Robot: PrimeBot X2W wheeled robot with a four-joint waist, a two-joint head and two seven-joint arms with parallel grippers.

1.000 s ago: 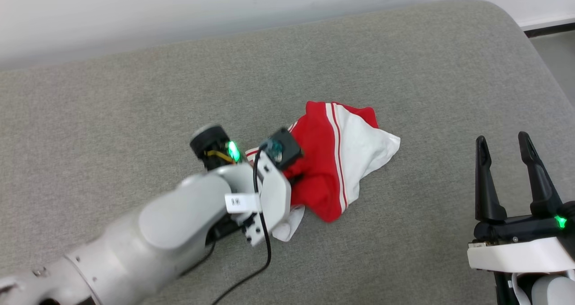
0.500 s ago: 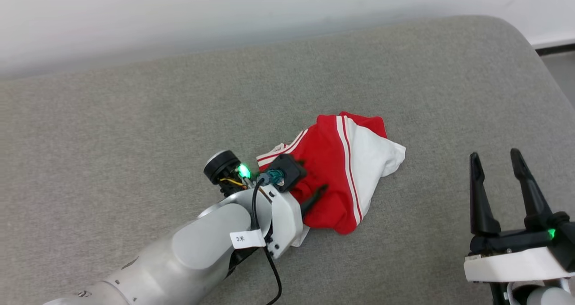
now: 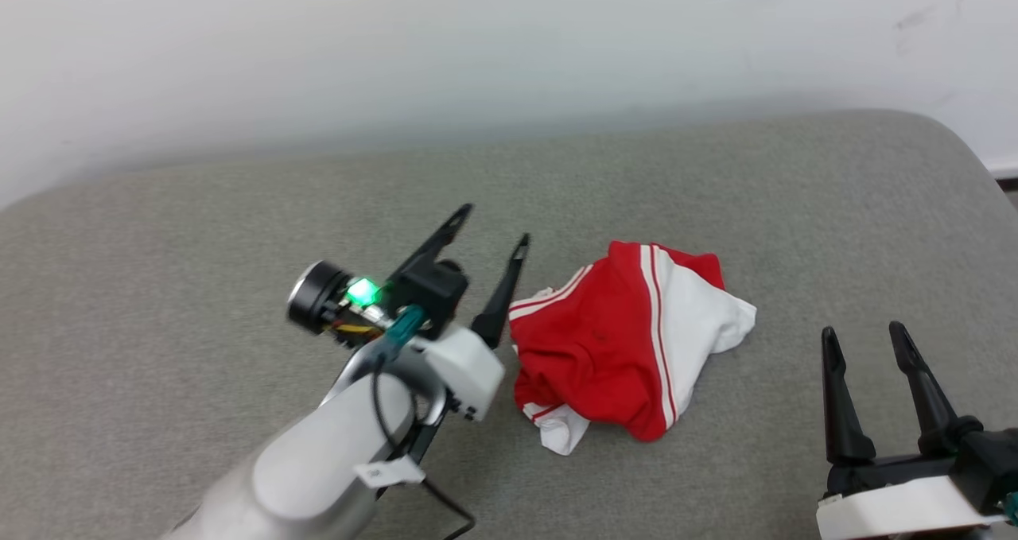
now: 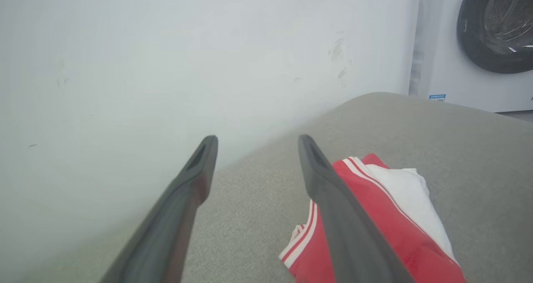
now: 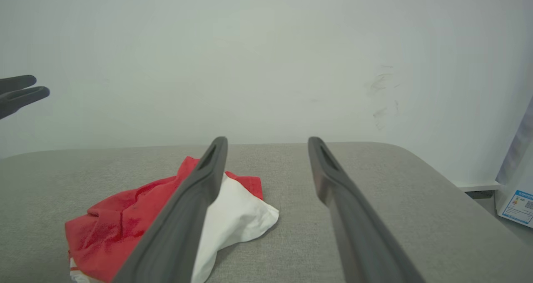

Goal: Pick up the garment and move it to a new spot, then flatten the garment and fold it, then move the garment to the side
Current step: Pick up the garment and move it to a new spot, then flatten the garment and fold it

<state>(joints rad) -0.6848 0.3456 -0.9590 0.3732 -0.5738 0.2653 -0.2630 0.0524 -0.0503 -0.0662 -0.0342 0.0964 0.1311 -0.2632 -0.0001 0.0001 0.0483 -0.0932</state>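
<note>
On a grey upholstered surface (image 3: 238, 230), roughly at its middle, lies the garment (image 3: 628, 349): a red T-shirt bunched into a loose heap, held by nothing. Its white sleeve (image 3: 700, 325) spills toward the robot's right, and a red-and-white striped seam (image 3: 656, 333) runs across the heap from the far side to the near side. The heap is about as wide as it is deep, so no clear long axis can be read from it.

Just beside the heap's left edge is the left gripper (image 3: 495, 223), raised off the surface, its two dark fingers spread wide, empty and pointing away toward the pale wall (image 3: 477, 47). The shirt lies to that gripper's right and slightly below it (its own wrist camera shows the red cloth next to its right finger).

Well apart on the other side, close to the robot's body, the right gripper (image 3: 863, 329) rests with its fingers equally spread and empty; the shirt lies ahead of it and to its left. The left arm is clearly the nearer one.

Flattening looks like the step due next, and it probably needs both arms, one at each side of the heap.
</note>
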